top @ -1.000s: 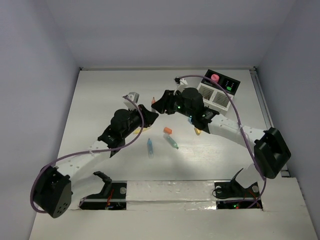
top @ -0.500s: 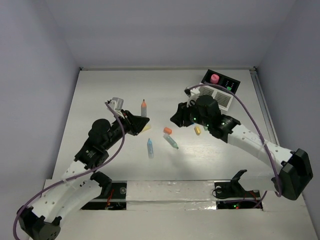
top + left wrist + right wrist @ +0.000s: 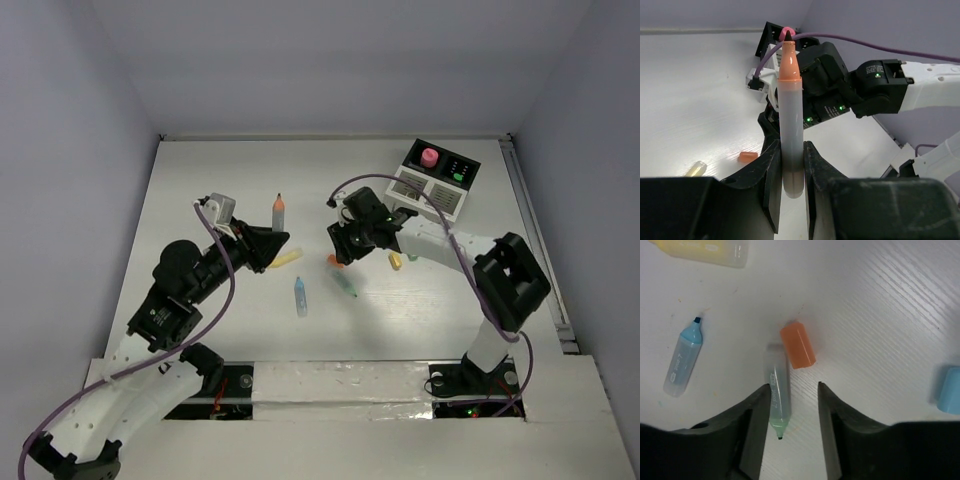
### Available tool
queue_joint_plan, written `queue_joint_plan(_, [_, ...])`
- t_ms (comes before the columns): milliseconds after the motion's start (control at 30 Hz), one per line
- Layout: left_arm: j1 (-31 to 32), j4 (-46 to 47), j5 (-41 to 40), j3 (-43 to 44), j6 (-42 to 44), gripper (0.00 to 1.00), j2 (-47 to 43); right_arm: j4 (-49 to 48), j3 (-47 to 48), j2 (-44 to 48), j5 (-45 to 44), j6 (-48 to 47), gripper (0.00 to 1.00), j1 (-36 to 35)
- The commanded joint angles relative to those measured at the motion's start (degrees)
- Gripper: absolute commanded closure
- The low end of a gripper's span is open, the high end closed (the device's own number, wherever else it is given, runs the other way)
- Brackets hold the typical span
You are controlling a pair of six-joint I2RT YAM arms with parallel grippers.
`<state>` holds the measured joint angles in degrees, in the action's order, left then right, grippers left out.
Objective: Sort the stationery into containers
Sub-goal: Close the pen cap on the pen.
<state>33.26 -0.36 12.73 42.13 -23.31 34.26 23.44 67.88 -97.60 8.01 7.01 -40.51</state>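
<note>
Pen with an orange tip point(image 3: 790, 125) stands upright, pinched near its base by the left gripper point(image 3: 789, 165), at nine o'clock from the centre of the table point(image 3: 200, 180). Right gripper point(image 3: 793, 386) hangs narrowly parted, holding nothing, over a green-tipped pen point(image 3: 778, 390), with an orange cap point(image 3: 797, 345) just beside it at eleven o'clock. Containers point(image 3: 432, 182) sit at two o'clock.

Four pens, one orange-tipped pen point(image 3: 790, 125) between the left fingers point(image 3: 771, 185) and a yellow pen point(image 3: 705, 251), blue pen point(image 3: 682, 362) and green pen point(image 3: 777, 395) by the right fingers point(image 3: 755, 425); one orange cap point(image 3: 797, 345); one white box point(image 3: 425, 190); one black box point(image 3: 474, 165); one round pink thing point(image 3: 429, 157).
</note>
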Motion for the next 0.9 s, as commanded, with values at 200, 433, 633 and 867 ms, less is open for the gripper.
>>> queue_joint_plan(200, [-2.31,-1.57,-2.1,0.23,4.15,1.0,-1.83,6.62,12.18,-9.53,-2.12,-9.02,0.35,0.17])
queue_joint_plan(433, [-4.69,-1.57,0.54,-0.21,4.24,1.0,-1.3,11.01,17.81,-15.42,-2.47,-11.22,0.34,-0.88])
queue_joint_plan(633, [-5.75,-1.31,1.68,-0.47,4.15,1.0,-1.21,11.98,20.45,-18.67,-3.53,-10.96,0.38,-1.41])
queue_joint_plan(867, [-6.8,-0.96,2.65,-0.82,4.06,1.0,-1.13,12.06,21.33,-20.61,-7.65,-9.38,0.46,-1.94])
